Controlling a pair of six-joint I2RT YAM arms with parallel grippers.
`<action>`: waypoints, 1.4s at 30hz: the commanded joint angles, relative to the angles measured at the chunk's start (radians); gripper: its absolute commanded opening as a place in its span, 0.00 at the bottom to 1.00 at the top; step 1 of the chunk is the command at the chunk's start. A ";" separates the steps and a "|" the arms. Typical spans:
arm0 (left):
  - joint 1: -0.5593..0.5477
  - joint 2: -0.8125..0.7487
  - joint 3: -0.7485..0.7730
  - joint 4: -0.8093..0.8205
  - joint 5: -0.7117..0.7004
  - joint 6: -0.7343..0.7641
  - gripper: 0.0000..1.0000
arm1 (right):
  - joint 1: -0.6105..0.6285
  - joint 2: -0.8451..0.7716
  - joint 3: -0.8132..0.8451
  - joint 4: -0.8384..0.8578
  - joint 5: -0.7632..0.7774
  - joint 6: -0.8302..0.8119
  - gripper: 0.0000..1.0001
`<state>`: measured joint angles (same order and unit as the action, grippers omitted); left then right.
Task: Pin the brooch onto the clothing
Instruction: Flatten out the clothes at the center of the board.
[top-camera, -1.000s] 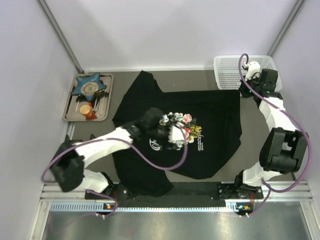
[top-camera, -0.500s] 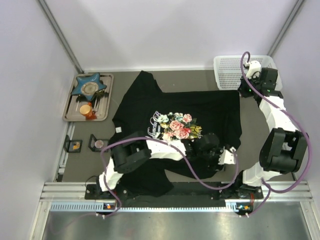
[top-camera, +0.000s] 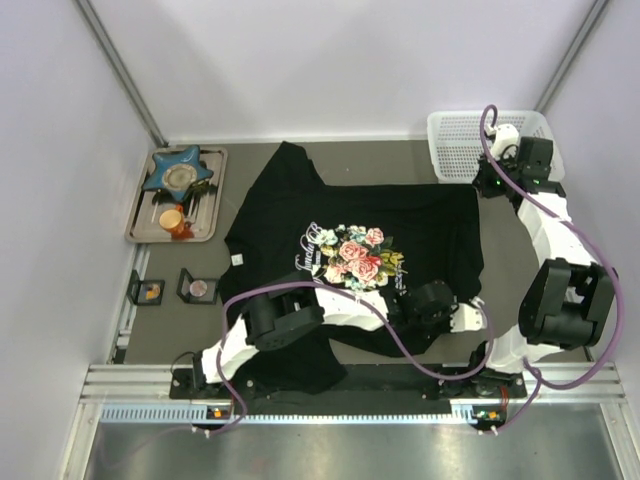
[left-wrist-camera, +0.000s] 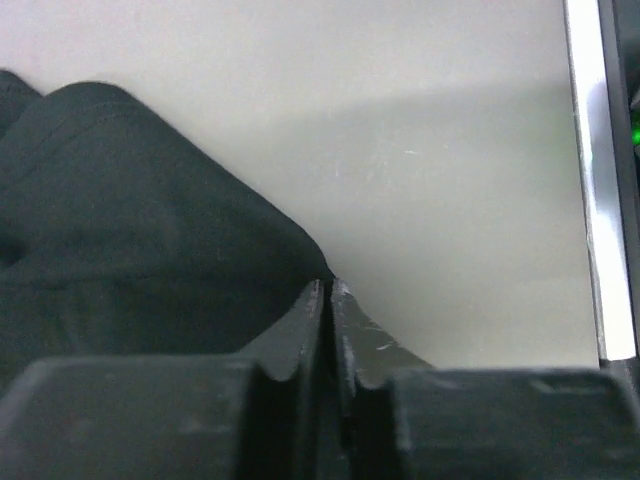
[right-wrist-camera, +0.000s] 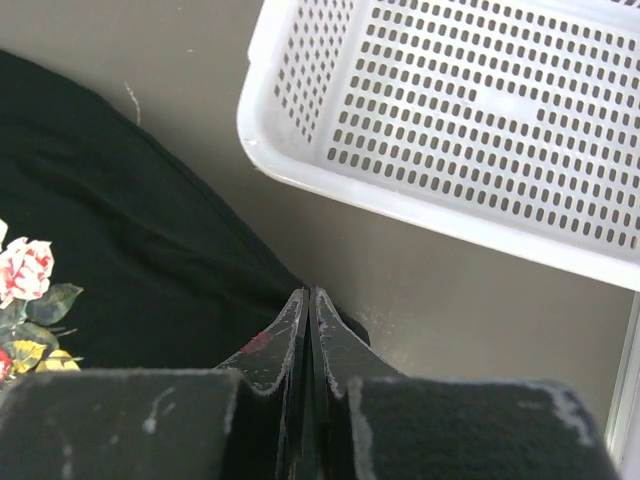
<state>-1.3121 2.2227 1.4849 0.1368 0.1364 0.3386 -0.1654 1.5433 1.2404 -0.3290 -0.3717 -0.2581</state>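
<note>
Brooch (top-camera: 200, 289) sits in a small black box (top-camera: 186, 296) at left-centre of the top view. It's on the table (top-camera: 170, 335) off the shirt's left side, well apart from both grippers. A second box (top-camera: 137, 291) is just left of it, with something orange inside.

Shirt (top-camera: 440, 230) lies flat mid-frame, print up.

Left gripper (left-wrist-camera: 327, 288) is at lower right, at the shirt's bottom edge. Jaws are all but together, tips right at the hem. You can't tell from the wrist view whether cloth is pinched.

Left arm (top-camera: 345, 308) lies across the shirt's lower part and covers it.

Right gripper (right-wrist-camera: 308, 292) has its jaws together, tips at the shirt's upper-right corner. The white basket (right-wrist-camera: 450, 110) is near. Whether it pinches cloth isn't clear.

Tray (top-camera: 205, 200) at upper left holds a blue star dish (top-camera: 155, 180) and an orange bit (top-camera: 172, 215), away from both arms.
</note>
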 joint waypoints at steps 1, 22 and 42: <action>0.016 -0.131 -0.049 -0.006 0.018 -0.047 0.03 | 0.030 -0.068 0.030 0.005 -0.026 0.013 0.00; 0.789 -0.492 -0.567 0.038 0.557 -0.691 0.43 | 0.299 0.132 0.229 -0.001 0.272 0.025 0.00; 0.317 -0.519 -0.451 -0.186 0.077 0.218 0.56 | 0.300 0.166 0.243 -0.015 0.295 0.031 0.00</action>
<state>-0.9779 1.6226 0.9634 -0.0513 0.3141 0.4023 0.1284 1.7119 1.4364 -0.3527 -0.0715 -0.2481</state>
